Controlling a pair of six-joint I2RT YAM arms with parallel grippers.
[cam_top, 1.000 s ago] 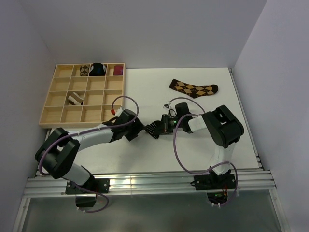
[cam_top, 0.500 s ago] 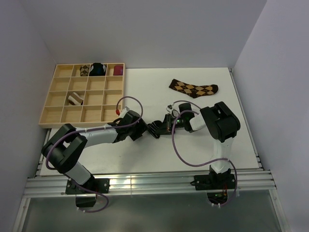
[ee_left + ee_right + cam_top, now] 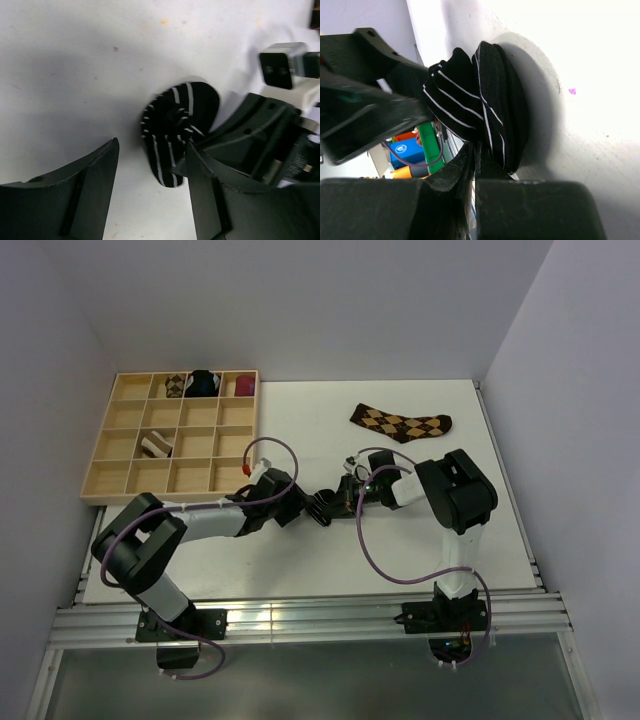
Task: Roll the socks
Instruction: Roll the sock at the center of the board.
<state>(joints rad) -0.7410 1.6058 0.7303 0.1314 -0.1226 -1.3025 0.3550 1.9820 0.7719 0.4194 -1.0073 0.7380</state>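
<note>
The short black sock (image 3: 175, 132) with thin white stripes is rolled into a bundle on the white table, mid-front. My right gripper (image 3: 475, 147) is shut, pinching the edge of the black sock (image 3: 485, 110). My left gripper (image 3: 152, 150) is open, its jaws on either side of the roll's near end, with the right finger against it. In the top view both grippers meet at the black sock (image 3: 322, 505), left gripper (image 3: 303, 505) and right gripper (image 3: 338, 502). The brown-and-tan argyle sock (image 3: 400, 423) lies flat at the back right. A rolled brown-and-cream striped sock (image 3: 155, 446) sits in a tray compartment.
The wooden compartment tray (image 3: 130, 478) stands at the back left. Its back row holds an argyle bundle (image 3: 175, 386), a black-and-blue bundle (image 3: 205, 383) and a maroon bundle (image 3: 243, 386). Walls enclose the table on three sides. Purple cables loop over both arms.
My left gripper has slid right up to the black sock and its jaws have narrowed a little. The right gripper has kept its hold and barely moved.
</note>
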